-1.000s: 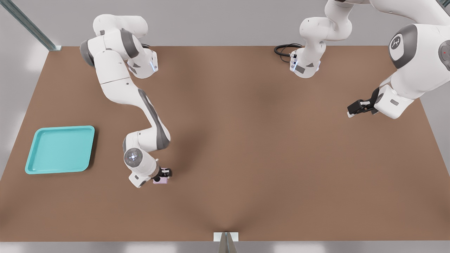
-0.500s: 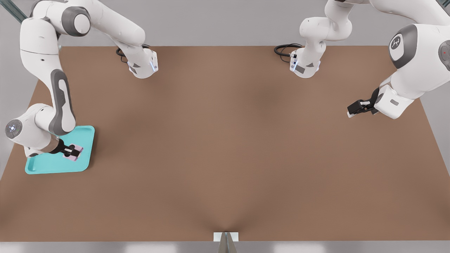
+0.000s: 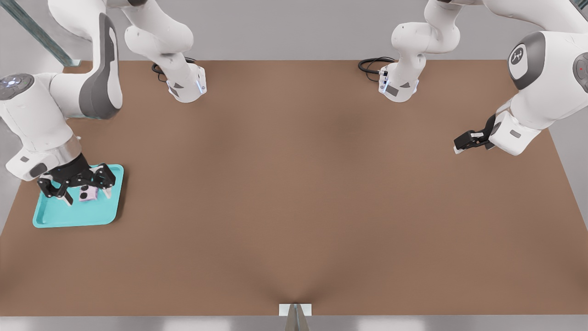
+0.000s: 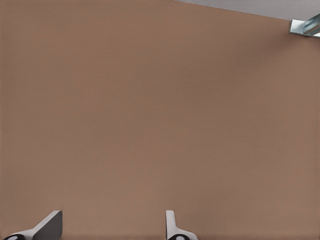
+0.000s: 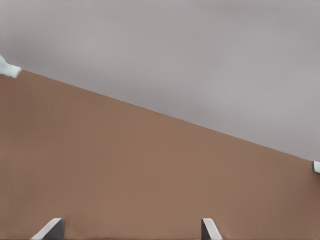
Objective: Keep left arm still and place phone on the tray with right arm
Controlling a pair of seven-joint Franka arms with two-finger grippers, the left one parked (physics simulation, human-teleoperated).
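The turquoise tray [image 3: 69, 216] lies near the table edge at the front view's left. On its right half, lying flat, is the pale pink phone [image 3: 87, 196], with two dark lenses showing. My right arm's gripper [image 3: 88, 196] hangs open over the tray, its fingers [image 3: 108, 191] spread to either side of the phone and not touching it. In the right wrist view the gripper [image 5: 130, 232] shows only two fingertips wide apart over bare brown table; neither phone nor tray appears there.
The two arm bases [image 3: 186, 87] [image 3: 398, 87] stand at the table's far edge, with a black cable [image 3: 372, 64] beside the second one. The parked arm's gripper [image 3: 464, 142] hovers at the front view's right. A metal bracket [image 3: 295, 310] sits at the near edge.
The gripper carried the phone from mid-table over to the tray, then opened and let it go. The arm has since lifted and turned, and the phone stays on the tray.
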